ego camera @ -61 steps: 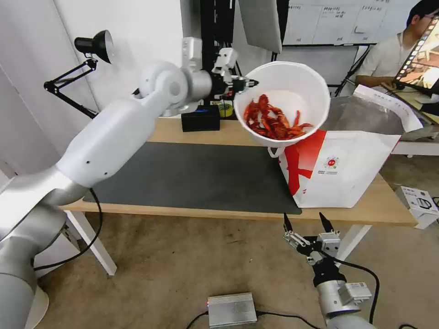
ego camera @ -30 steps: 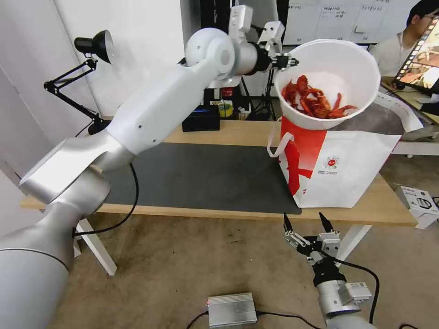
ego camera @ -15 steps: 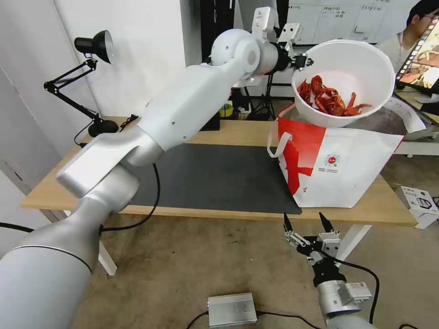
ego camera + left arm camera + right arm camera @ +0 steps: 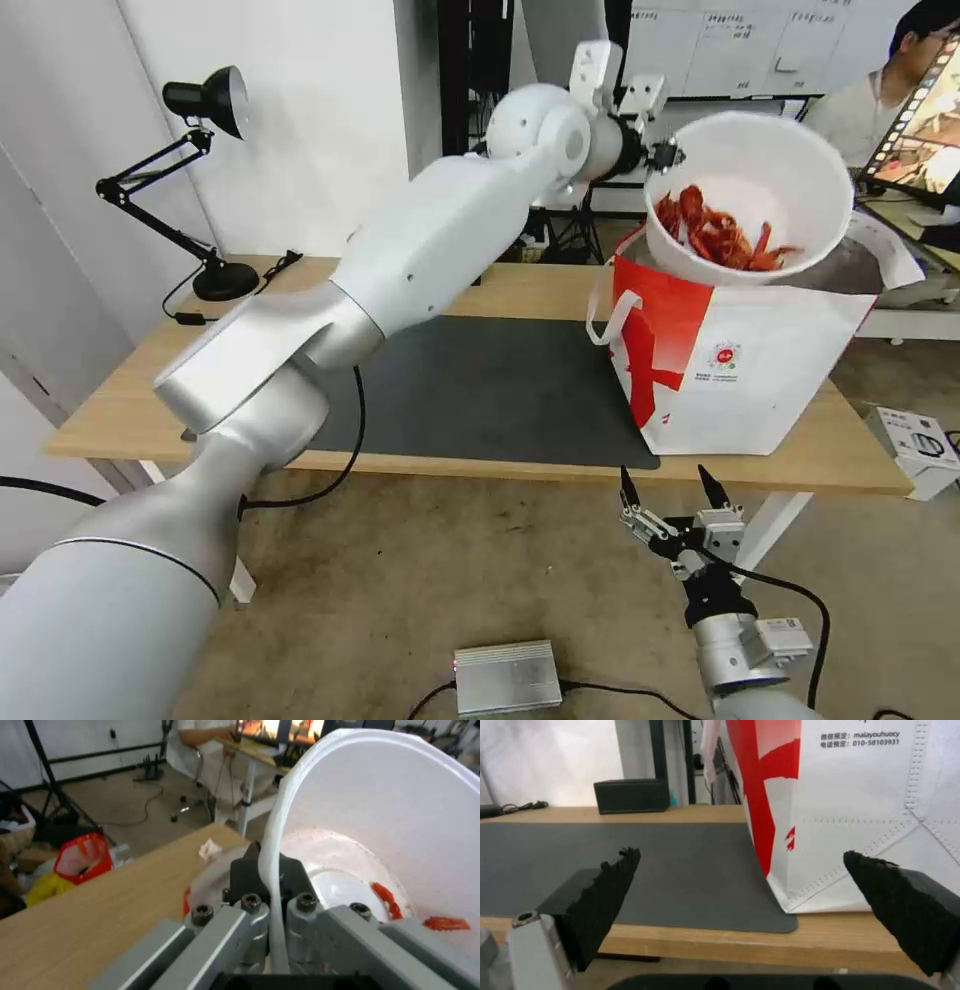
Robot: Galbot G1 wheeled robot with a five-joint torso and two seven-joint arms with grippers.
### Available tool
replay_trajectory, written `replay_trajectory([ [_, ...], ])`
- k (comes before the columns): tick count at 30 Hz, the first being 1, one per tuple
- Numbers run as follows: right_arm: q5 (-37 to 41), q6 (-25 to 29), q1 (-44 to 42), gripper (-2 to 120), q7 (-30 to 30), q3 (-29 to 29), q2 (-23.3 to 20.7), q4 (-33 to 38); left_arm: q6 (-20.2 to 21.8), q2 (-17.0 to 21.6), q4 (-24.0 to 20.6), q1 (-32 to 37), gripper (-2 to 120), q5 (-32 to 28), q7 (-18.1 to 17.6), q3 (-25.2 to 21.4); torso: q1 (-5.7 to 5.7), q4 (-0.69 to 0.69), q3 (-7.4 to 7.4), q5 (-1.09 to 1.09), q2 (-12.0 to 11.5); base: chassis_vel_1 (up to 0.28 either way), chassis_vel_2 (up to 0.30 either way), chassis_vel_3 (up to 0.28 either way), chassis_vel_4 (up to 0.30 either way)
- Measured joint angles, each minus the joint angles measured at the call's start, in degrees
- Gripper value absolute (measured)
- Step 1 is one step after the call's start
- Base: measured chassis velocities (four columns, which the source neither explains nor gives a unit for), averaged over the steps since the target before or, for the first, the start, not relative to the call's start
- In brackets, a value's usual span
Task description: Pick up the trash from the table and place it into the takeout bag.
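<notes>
My left gripper (image 4: 668,154) is shut on the rim of the white bowl (image 4: 770,170), which holds red shells (image 4: 715,235) and hangs tilted just over the open mouth of the takeout bag (image 4: 760,370). The left wrist view has the fingers (image 4: 250,870) pinching the bowl's rim (image 4: 272,843), with red bits (image 4: 385,896) inside. The bag stands upright at the right end of the table (image 4: 130,400), partly on the dark mat (image 4: 470,390). My right gripper (image 4: 670,485) hangs open in front of the table's front edge, facing the bag (image 4: 870,813).
A black desk lamp (image 4: 205,100) stands at the table's back left. A black box (image 4: 630,795) sits at the table's far edge. A grey power unit (image 4: 505,675) lies on the floor, and a white box (image 4: 915,445) sits to the right of the table.
My left arm has carried the bowl to the right, from over the mat to above the bag's mouth. The right arm has not moved.
</notes>
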Motion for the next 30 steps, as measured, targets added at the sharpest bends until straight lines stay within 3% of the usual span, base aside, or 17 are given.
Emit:
replay_trajectory([
  [8, 0.00, 0.00, 0.00, 100, 0.00, 0.00, 0.00, 0.00, 0.05, -0.18, 1.32, -0.28, 0, 1.40, 2.29, 3.35, 0.00, 0.01, 0.00, 0.00, 0.00, 0.000, 0.000, 0.000, 0.000],
  [19, 0.00, 0.00, 0.00, 100, 0.00, 0.00, 0.00, 0.00, 0.25, -0.15, 1.46, -0.02, 0, 2.50, 3.37, 4.38, 0.00, 0.00, 0.00, 0.00, 0.00, 0.000, 0.000, 0.000, 0.000],
  [23, 0.00, 0.00, 0.00, 100, 0.00, 0.00, 0.01, 0.00, 0.32, -0.12, 1.68, 0.07, 10, 3.46, 3.71, 4.65, 0.00, 0.00, 0.00, -0.01, 0.00, 0.000, 0.000, 0.000, 0.000],
  [30, 0.00, 0.00, 0.00, 100, 0.00, 0.00, 0.00, 0.00, 0.33, -0.10, 1.78, 0.41, 40, 3.92, 3.77, 4.84, 0.00, 0.00, 0.00, 0.00, 0.00, 0.000, 0.000, 0.000, 0.000],
])
